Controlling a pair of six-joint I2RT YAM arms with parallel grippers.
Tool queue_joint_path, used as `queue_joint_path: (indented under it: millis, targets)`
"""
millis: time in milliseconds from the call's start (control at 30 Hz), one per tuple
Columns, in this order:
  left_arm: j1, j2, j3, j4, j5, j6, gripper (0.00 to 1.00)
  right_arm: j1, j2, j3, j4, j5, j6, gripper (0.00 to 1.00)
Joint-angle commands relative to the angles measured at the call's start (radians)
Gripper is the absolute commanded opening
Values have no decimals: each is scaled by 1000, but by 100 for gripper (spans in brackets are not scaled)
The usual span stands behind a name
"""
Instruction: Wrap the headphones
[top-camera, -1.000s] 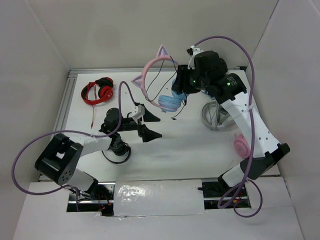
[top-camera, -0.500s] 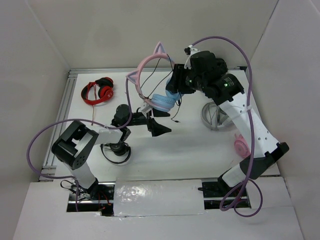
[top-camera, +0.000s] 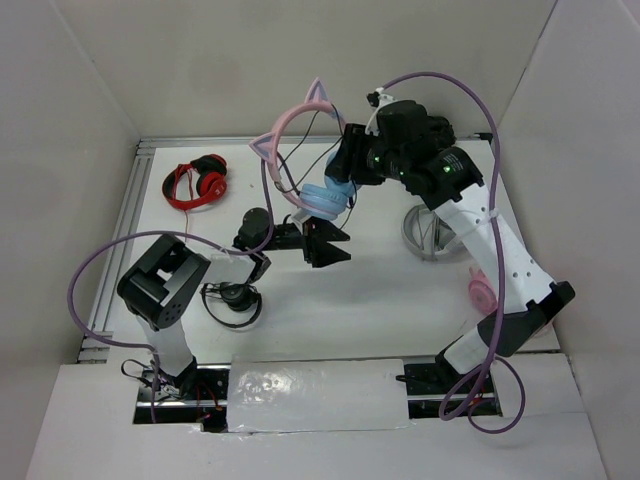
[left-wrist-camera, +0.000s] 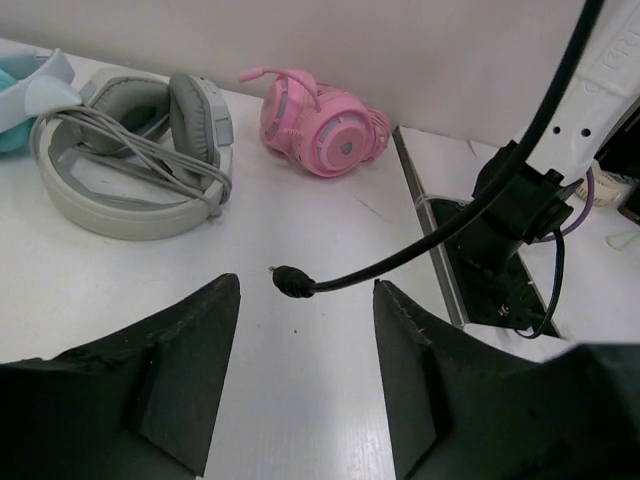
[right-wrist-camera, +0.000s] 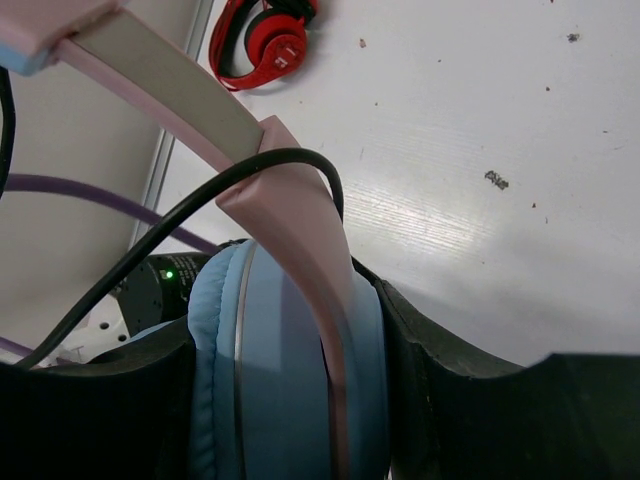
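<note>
I'm reaching my right arm high over the far half of the table, wrist tipping down. My right gripper is clamping the headphones by one blue ear cup, with the pink headband rising past my fingertips. My left arm is stretching low across the middle, left gripper fingers spread apart. The plug of the black cable is dangling just ahead of the gap, touching neither finger.

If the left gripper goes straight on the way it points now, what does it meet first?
Probably the black cable plug, which hangs just ahead of the left gripper, in line with its gap. Depth is unclear; if it misses, the white table comes next.
</note>
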Motion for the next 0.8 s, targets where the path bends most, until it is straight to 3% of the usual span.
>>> queue_joint_path:
  millis: [0,33,133,267,400,500,533,667,767]
  targets:
    - [-9,7,44,294,18,-13,67,21,-1,40,109,-28,32,0]
    - [-9,7,42,307,-2,-36,60,19,-4,30,119,-23,35,0]
    - [-9,8,28,367,-22,-70,56,21,-7,19,124,-13,42,0]
    - [-9,19,-4,505,-31,-128,79,22,-10,7,136,-8,55,0]
    - [-9,28,-16,577,-105,-159,83,22,-29,-24,172,-35,69,0]
    - [-9,16,-35,578,-159,-160,76,21,-32,-53,182,-32,81,0]
    - [-9,13,-38,578,-171,-162,68,21,-35,-59,185,-26,83,0]
    - [-8,-13,-61,578,-221,-139,62,21,-41,-82,201,-31,91,0]
    - [-8,-34,-61,578,-225,-101,51,21,-39,-101,215,-42,97,0]
